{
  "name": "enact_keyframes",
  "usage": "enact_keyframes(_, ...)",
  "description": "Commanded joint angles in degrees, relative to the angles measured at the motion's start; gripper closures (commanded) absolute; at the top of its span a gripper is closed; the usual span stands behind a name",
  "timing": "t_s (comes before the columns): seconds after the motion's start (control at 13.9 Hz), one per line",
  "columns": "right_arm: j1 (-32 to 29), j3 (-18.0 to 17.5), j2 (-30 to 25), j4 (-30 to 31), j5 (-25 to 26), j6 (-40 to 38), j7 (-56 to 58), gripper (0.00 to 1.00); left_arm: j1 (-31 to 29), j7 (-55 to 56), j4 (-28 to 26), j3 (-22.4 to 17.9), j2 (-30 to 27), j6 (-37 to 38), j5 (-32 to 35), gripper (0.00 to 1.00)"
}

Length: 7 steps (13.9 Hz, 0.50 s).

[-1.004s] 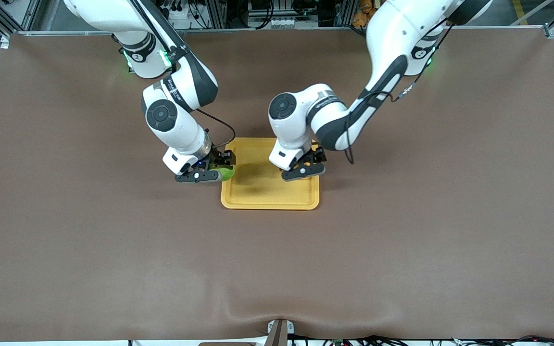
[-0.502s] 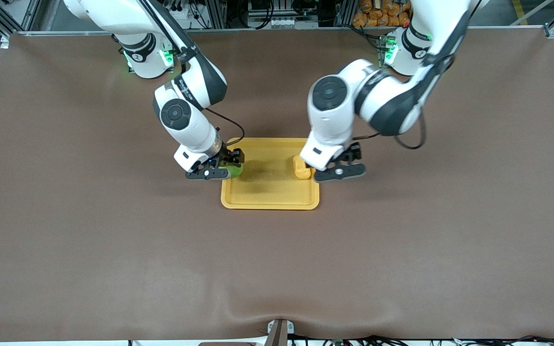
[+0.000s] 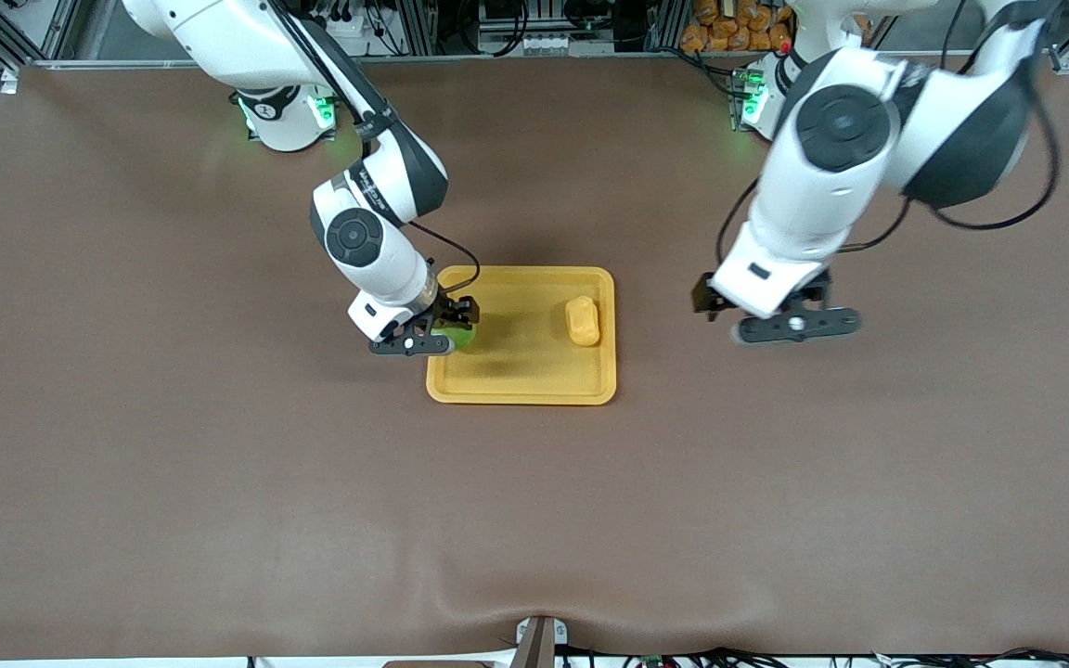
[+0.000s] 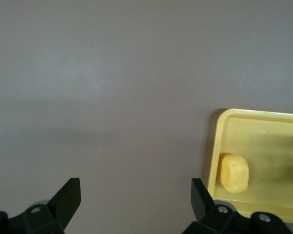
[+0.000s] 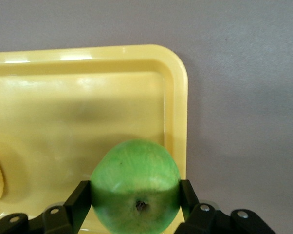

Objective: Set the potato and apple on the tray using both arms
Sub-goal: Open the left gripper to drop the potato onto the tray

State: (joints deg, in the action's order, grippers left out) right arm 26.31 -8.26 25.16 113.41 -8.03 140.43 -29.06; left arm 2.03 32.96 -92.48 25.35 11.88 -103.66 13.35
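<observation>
Two glossy white jointed arms, dark grey round joint caps and black joint bands, thin black cables looping along the forearms, green lights glowing at both bases, black two-finger left gripper (image 3: 796,324) and right gripper (image 3: 420,344), small silver screws on the finger mounts

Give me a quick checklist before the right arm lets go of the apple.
1. Apple held between the right end effector fingers: ok.
2. Apple over the tray, at its rim toward the right arm's end: ok, close to the edge.
3. Apple resting on the tray floor: cannot tell.
4. Potato already on the tray, apart from the apple: ok.
5. Left end effector open, off the tray over bare table: ok.
</observation>
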Motion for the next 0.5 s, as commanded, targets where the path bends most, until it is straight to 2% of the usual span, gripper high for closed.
enact_keyframes(0.0,1.7,0.6,1.8,-1.2,0.1,2.3,-1.3,1.0,-3.8,-6.4,-1.1,0.5,-3.6,1.1,-1.4,0.0)
enact_keyframes(0.22,2.2,0.7,2.4,-1.3,0.1,2.6,-1.3,1.0,-7.7,-13.7,1.0,0.4,-4.8,4.2,-1.5,0.0)
enact_keyframes(0.43,2.2,0.8,2.8,-1.2,0.1,2.6,-1.3,1.0,-8.0,-14.1,4.0,-0.1,-4.8,7.6,-1.4,0.0)
